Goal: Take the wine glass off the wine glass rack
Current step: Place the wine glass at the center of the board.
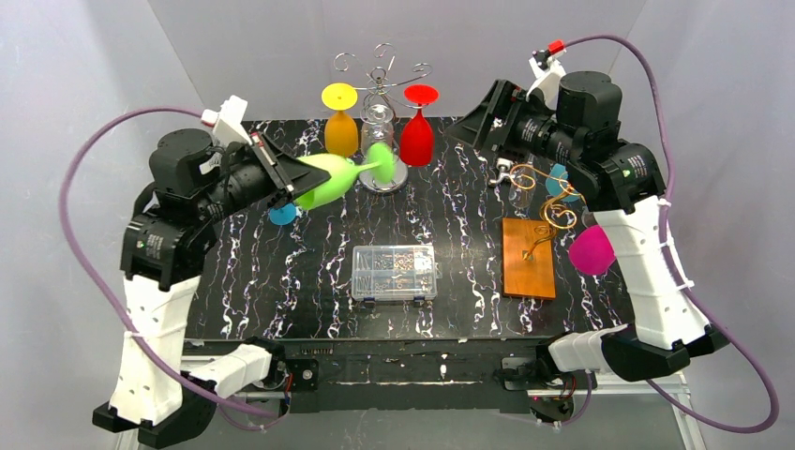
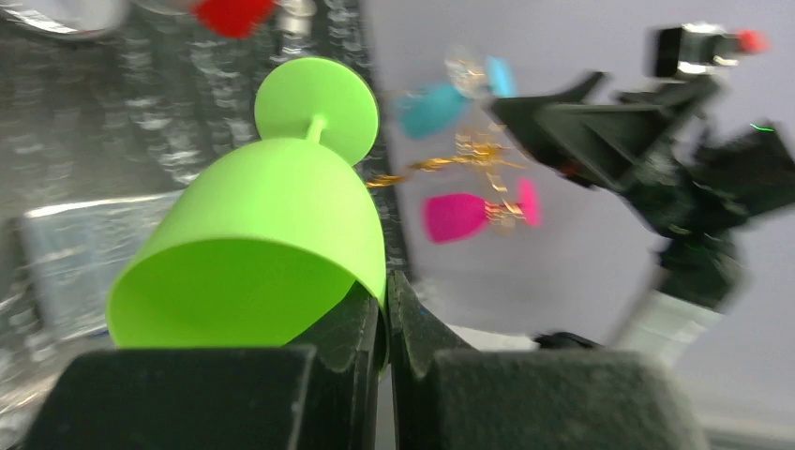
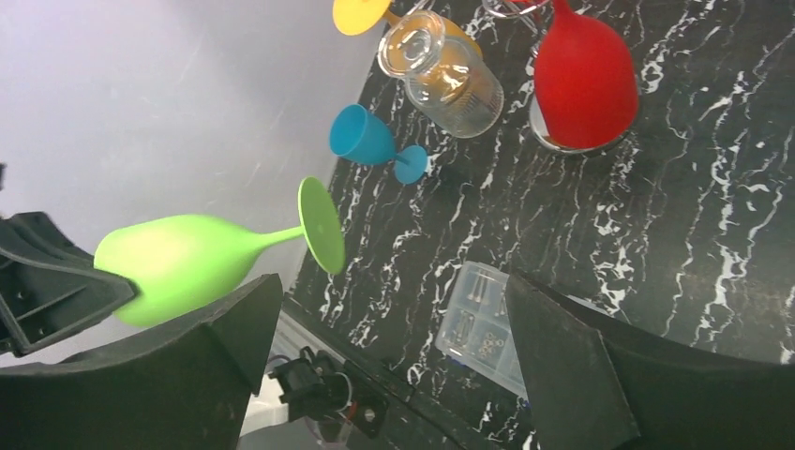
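Observation:
My left gripper (image 1: 298,183) is shut on the rim of a green wine glass (image 1: 333,178). It holds the glass on its side above the table, with the foot pointing at the silver wire rack (image 1: 380,70) at the back centre. In the left wrist view the fingers (image 2: 386,291) pinch the wall of the green bowl (image 2: 272,234). A yellow glass (image 1: 340,127), a clear glass (image 1: 378,117) and a red glass (image 1: 417,136) hang upside down on that rack. My right gripper (image 1: 466,127) is open and empty, right of the rack; its wrist view shows the green glass (image 3: 187,258).
A small blue glass (image 1: 283,214) stands on the table under my left gripper. A clear plastic parts box (image 1: 395,272) sits front centre. At right, a gold wire rack on a wooden base (image 1: 528,262) carries a teal glass (image 1: 562,183) and a magenta glass (image 1: 591,248).

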